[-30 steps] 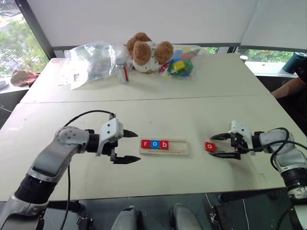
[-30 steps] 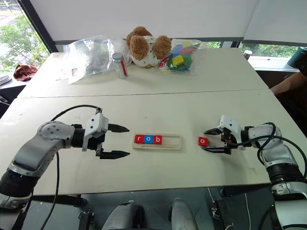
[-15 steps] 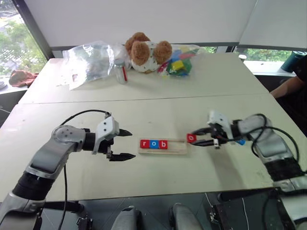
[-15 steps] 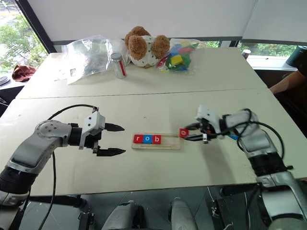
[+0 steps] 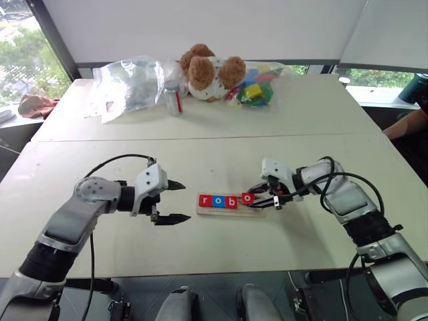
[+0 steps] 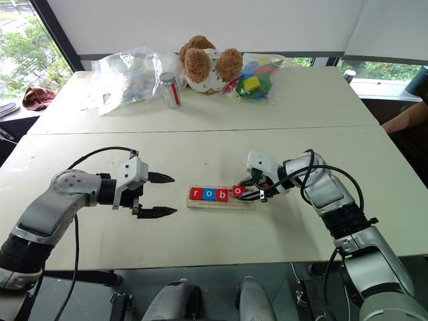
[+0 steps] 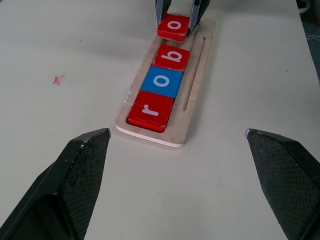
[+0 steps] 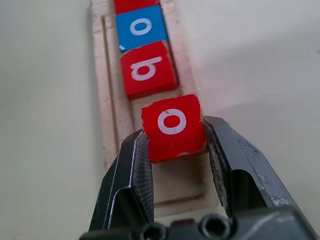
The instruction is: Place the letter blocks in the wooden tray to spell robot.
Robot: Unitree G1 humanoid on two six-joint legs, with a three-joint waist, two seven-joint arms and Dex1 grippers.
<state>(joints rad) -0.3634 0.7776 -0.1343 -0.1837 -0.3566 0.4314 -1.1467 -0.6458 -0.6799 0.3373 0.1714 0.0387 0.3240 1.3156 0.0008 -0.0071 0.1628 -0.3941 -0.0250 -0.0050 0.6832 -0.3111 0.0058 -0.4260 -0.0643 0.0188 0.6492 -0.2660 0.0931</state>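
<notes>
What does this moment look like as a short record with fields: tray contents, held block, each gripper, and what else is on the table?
tray: wooden tray near the front middle of the table
seated tiles: red r, blue o, red b, side by side from the tray's left end
held tile: red o, over the tray just past the b, not yet lying flat
right gripper: shut on the red o
left gripper: open, holding nothing, left of the tray
far side: teddy bear, clear plastic bags, bag of coloured blocks

Teddy bear (image 5: 206,71), can (image 5: 173,99), plastic bags (image 5: 130,83).
</notes>
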